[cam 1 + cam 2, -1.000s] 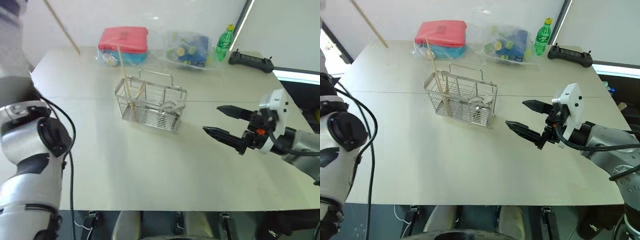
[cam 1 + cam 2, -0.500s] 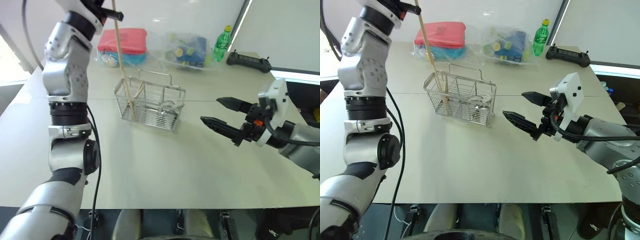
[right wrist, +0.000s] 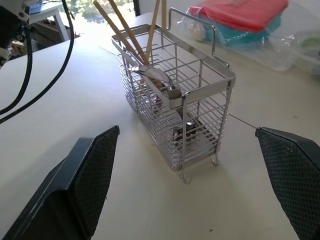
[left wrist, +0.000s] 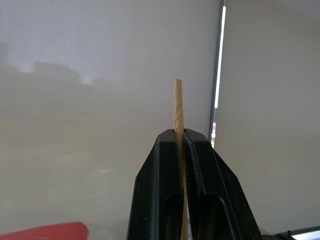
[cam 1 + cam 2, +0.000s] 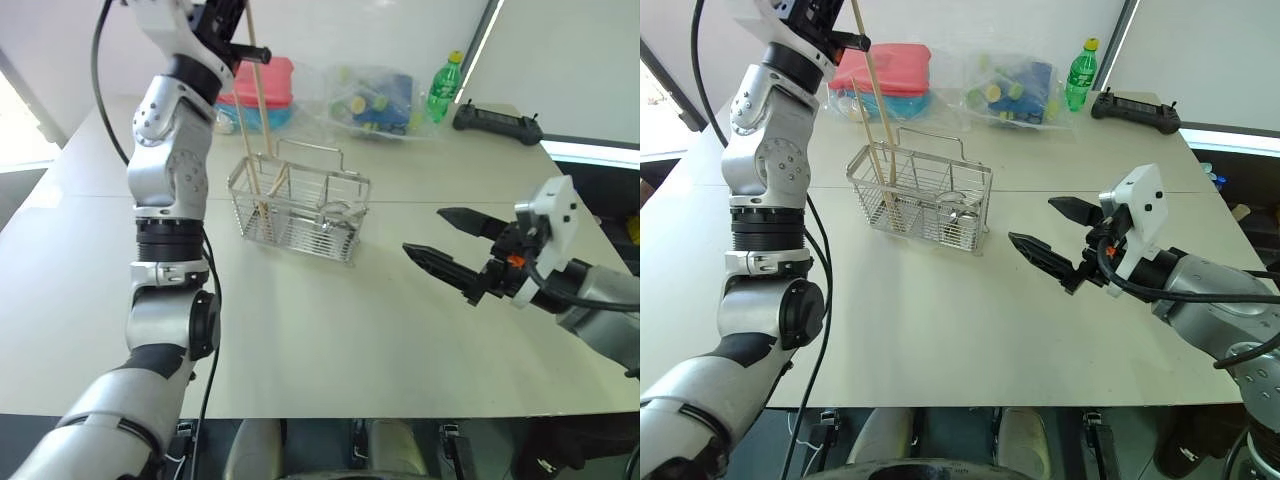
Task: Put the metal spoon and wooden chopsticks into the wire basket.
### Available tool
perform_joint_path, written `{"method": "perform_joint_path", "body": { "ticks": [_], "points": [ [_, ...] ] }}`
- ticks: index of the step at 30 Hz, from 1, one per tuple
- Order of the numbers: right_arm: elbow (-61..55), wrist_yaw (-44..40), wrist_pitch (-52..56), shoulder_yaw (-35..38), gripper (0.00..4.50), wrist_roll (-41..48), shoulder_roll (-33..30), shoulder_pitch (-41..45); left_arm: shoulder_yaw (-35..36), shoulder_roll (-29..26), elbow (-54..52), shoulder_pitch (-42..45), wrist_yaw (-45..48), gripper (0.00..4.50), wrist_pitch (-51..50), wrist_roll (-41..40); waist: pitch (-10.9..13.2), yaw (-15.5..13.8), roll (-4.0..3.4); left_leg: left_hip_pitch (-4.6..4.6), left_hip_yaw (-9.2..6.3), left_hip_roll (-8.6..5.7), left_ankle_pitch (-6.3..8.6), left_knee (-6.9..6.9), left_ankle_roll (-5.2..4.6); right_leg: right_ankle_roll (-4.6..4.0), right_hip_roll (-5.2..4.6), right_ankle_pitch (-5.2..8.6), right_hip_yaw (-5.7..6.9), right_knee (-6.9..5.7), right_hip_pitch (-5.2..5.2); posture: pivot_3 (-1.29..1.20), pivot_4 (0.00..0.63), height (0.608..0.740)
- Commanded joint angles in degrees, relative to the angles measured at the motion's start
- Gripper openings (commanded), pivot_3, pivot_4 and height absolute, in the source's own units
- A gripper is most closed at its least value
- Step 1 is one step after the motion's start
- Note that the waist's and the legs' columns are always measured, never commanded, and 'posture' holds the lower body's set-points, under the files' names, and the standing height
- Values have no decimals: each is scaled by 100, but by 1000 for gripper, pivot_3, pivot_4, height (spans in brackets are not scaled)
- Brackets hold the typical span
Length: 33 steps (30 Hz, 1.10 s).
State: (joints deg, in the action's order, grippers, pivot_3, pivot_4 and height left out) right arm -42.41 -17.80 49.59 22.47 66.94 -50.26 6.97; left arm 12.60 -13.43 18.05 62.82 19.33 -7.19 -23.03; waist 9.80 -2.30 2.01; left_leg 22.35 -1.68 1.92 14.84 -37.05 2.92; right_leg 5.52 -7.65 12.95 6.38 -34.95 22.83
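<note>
On the pale grey table (image 5: 940, 330) sits the wire basket (image 5: 923, 200), three wooden chopsticks (image 3: 120, 27) leaning in its far end and the metal spoon (image 3: 156, 82) lying inside. Up high, the left gripper (image 5: 845, 40) is clamped on a fourth chopstick (image 5: 872, 90), whose lower end dips into the basket. Over on the other side, the right gripper (image 5: 1052, 238) hovers empty with fingers spread wide. Along the far edge: red pouch (image 5: 883, 66), clear plastic bag (image 5: 1015, 88), green bottle (image 5: 1078, 74) with an unreadable label, black controller (image 5: 1139, 108). White wall behind.
</note>
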Motion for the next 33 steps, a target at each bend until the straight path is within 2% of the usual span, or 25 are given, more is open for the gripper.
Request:
{"method": "perform_joint_path", "body": {
  "ticks": [1,3,4,5,12,18,22,27,29,31,33],
  "points": [
    [-175,110,-152,189,4500,166,29,-5,-15,-4,-140,-47,25,56,116,44,0,1,-1,0,0,0,0,0,0,-1,0,0,0,0,0,0,150,685],
    [-198,132,-163,199,4500,183,27,-49,-23,9,-192,-62,21,56,59,7,0,-2,0,1,0,0,0,0,0,-1,0,-1,0,0,1,0,150,685],
    [-200,144,-170,196,4500,186,25,-59,-31,7,-229,-71,23,726,25,-4,0,-2,0,2,-1,0,0,0,-1,-1,0,-1,0,0,2,0,150,685],
    [-199,153,-176,193,4500,189,23,-64,-36,5,-252,-75,24,1028,3,-9,0,-4,0,3,0,0,0,0,-1,-1,0,-1,0,1,1,0,150,685],
    [-119,217,-191,85,4500,194,20,61,-29,-50,-521,-146,73,4450,-293,-97,0,-3,0,3,0,0,2,1,-2,-1,0,0,0,5,0,0,150,685],
    [57,-62,-285,75,4500,5,2,-14,148,-219,-636,-21,66,4450,-727,-305,0,-2,0,3,0,0,2,1,-3,-1,0,0,0,5,0,0,150,685],
    [173,-411,-427,134,4500,-308,-60,-143,499,-756,-422,433,255,4450,-1881,-1008,3,8,0,3,-1,0,2,2,-3,8,1,6,0,5,2,0,150,685],
    [437,-803,-590,382,4500,-617,-144,-231,478,-2149,26,792,1659,4450,-2418,-1182,3,30,-13,4,1,1,6,7,-10,7,3,6,0,3,11,0,150,685],
    [512,-956,-660,427,4500,-773,-153,-289,355,-2783,153,752,2515,4450,-2772,-1292,2,27,-21,2,2,1,8,11,-13,3,3,6,0,2,14,0,150,685],
    [548,-1084,-718,447,4500,-901,-136,-348,133,-3407,-65,366,3618,4450,-2963,-1369,2,18,-26,3,2,1,9,14,-13,-1,3,5,0,1,16,0,150,685],
    [602,-1228,-782,490,4500,-1023,-139,-405,-235,-4376,-527,-653,5123,4450,-2726,-1174,-9,21,-59,4,5,1,9,15,-12,-16,1,13,0,5,17,0,150,685]
  ]
}}
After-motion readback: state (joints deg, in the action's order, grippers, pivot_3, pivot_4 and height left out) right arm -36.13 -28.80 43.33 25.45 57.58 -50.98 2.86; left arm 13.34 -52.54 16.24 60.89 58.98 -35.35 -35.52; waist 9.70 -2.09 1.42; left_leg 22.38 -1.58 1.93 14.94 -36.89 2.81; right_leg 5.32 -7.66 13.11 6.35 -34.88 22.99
